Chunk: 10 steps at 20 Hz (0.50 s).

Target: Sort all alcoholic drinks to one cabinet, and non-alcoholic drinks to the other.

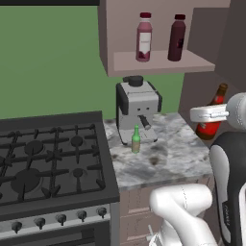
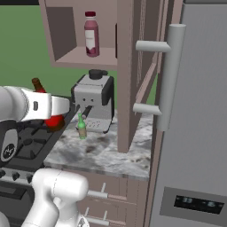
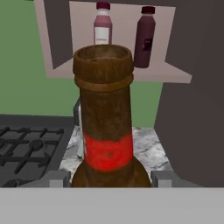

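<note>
From the right base view I see the fridge (image 2: 195,133) on the right, which the left base view does not give me. The left base view gives instead the whole stove (image 1: 53,163) on the left, with its burners and knobs. In both base views the open cabinet (image 1: 163,62) hangs above the counter (image 1: 163,158). The left view shows two bottles on its shelf, the pink bottle (image 1: 143,37) and to its right the maroon bottle (image 1: 177,37), both upright. In the right view the open cabinet door hides most of the maroon one, so there I can only be sure of the pink one.

The coffee machine (image 1: 138,108) stands at the far side of the counter. Just in front of it the green bottle (image 1: 136,140) stands upright, apart from the arm.

The amber bottle (image 1: 211,117) is in the gripper (image 3: 109,177). In the hand view its neck rises straight up the middle of the picture, with the red label low on it, and the two finger tips (image 3: 59,177) sit close on each side of its shoulder. So the jaws are closed on this bottle. In the left base view it is held above the right end of the counter, below the cabinet, and it leans: the mouth points up and a little to the right, so the long axis is near vertical but tilted. In the right base view the forearm covers much of it.
</note>
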### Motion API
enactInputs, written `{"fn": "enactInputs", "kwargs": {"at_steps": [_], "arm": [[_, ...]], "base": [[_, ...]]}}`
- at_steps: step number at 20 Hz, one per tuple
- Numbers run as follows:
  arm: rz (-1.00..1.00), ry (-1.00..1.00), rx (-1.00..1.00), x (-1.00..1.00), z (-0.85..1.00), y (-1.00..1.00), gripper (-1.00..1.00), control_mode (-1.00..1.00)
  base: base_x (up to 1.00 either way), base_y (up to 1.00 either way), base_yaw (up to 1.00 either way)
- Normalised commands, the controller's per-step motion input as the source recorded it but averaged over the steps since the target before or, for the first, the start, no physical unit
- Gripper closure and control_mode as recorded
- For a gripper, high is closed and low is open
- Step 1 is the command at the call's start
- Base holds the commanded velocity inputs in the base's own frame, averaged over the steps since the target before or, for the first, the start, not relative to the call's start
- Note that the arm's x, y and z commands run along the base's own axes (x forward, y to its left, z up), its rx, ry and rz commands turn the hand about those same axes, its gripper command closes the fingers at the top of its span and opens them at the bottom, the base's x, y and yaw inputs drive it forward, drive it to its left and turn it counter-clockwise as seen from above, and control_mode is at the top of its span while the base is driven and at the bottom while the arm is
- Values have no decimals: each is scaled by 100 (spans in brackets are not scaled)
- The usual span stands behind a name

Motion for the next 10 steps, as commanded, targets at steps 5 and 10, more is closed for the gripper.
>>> {"fn": "enactInputs", "kwargs": {"at_steps": [5,10], "arm": [[0,0,0,0,0,0,100,-100],[0,0,0,0,0,0,100,100]], "base": [[0,0,0],[0,0,0]]}}
